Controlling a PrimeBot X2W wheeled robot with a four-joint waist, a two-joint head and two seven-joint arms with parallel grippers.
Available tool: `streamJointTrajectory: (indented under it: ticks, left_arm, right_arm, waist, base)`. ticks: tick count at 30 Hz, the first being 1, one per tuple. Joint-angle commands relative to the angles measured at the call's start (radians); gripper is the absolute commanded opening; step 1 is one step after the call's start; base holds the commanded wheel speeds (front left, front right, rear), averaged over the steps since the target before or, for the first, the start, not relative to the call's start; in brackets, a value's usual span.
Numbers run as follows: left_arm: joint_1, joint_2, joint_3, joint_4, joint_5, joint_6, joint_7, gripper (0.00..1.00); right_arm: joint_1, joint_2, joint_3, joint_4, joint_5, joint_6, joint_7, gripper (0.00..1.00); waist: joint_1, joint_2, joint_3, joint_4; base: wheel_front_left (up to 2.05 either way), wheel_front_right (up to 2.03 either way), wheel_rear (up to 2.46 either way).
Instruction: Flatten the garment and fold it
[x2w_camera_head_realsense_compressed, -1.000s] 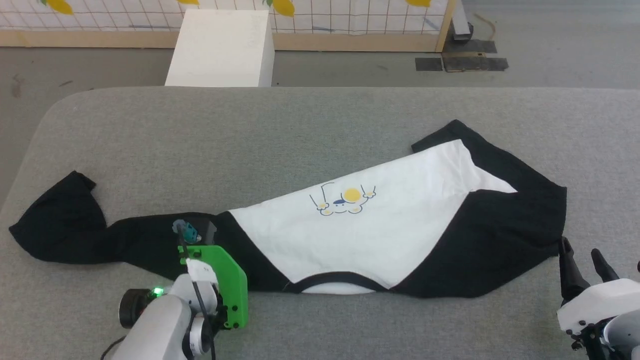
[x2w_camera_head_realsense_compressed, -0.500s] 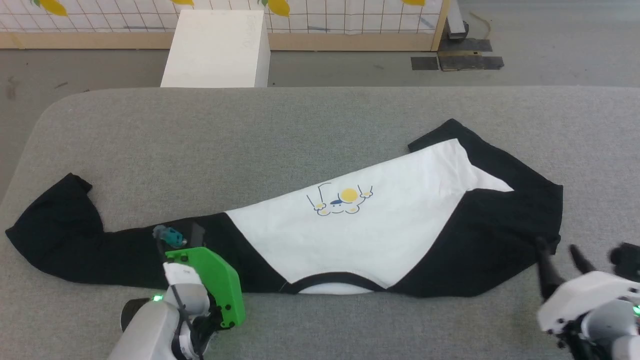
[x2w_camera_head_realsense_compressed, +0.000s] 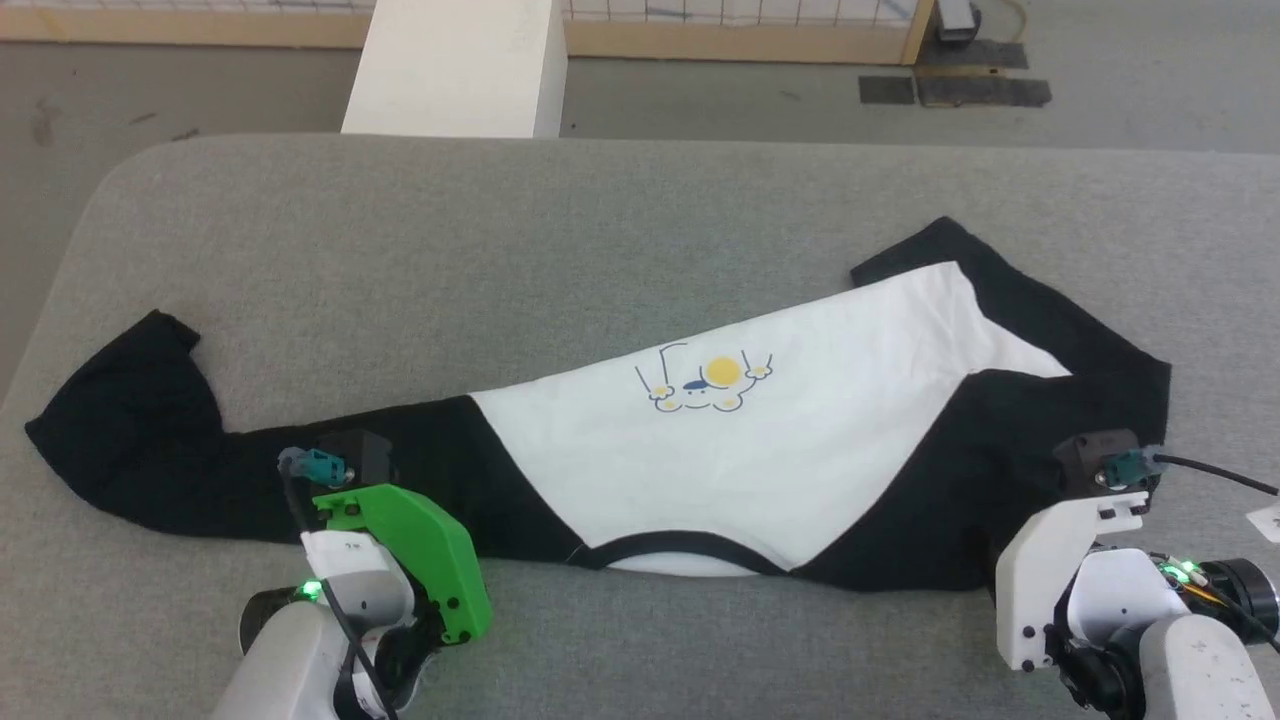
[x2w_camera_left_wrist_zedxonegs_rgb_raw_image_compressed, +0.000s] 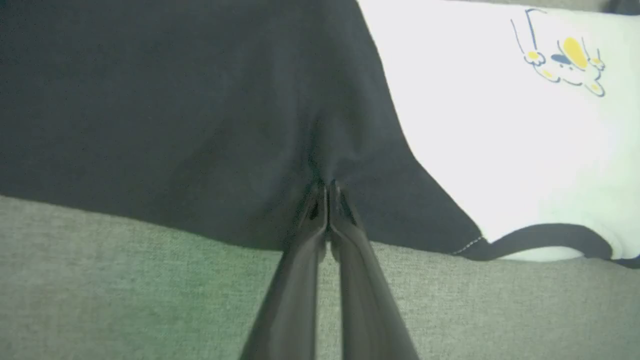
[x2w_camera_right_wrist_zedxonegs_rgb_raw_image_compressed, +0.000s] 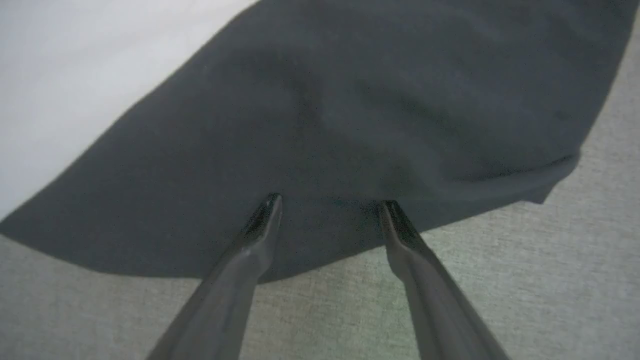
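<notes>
Near the front edge of the table (x2w_camera_head_realsense_compressed: 600, 230) the shirt (x2w_camera_head_realsense_compressed: 800, 440) was pinched by the left gripper (x2w_camera_left_wrist_zedxonegs_rgb_raw_image_compressed: 327, 187); the right gripper (x2w_camera_right_wrist_zedxonegs_rgb_raw_image_compressed: 327, 205) was spread. Pulled one-sidedly, it could be bunched.

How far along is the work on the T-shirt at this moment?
Done: the garment lies spread print-up on the grey table, collar toward the robot. In hand: the left end effector is shut on the left sleeve, which puckers at its tips; the right end effector is open, its tips at the right sleeve. Left: the garment lies skewed, so flattening and every fold remain.
</notes>
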Motion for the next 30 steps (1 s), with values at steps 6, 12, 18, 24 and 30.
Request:
streamJointTrajectory:
  ticks: [6,12,18,24,30]
  left_arm:
    - [-0.005,-0.013,-0.017,-0.005,-0.001,-0.012,0.001,0.0]
    - [-0.007,-0.02,-0.019,0.005,-0.012,-0.022,-0.009,0.0]
    - [-0.003,-0.03,-0.006,-0.014,-0.035,-0.037,-0.04,0.0]
    - [-0.013,-0.039,0.048,-0.098,-0.096,-0.063,-0.08,0.0]
    - [-0.1,-0.042,0.122,-0.229,-0.168,-0.09,-0.1,0.0]
  right_arm:
    - [-0.001,0.0,0.031,0.027,-0.021,-0.001,0.116,1.0]
    - [0.004,0.0,0.022,0.021,-0.008,-0.001,0.155,0.0]
    - [0.008,0.0,-0.004,-0.025,0.032,-0.001,0.127,0.0]
    - [0.009,0.0,-0.021,-0.15,0.131,-0.001,0.121,0.0]
    - [-0.065,-0.005,-0.057,-0.338,0.238,-0.001,0.138,0.0]
  waist:
    - [0.0,0.0,0.041,0.033]
    - [0.0,0.0,0.048,0.036]
    - [0.0,0.0,0.029,0.029]
    - [0.0,0.0,-0.019,0.017]
    - [0.0,0.0,-0.082,0.004]
  base:
    - [0.0,0.0,0.0]
    - [0.0,0.0,0.0]
    - [0.0,0.0,0.0]
    - [0.0,0.0,0.0]
    - [0.0,0.0,0.0]
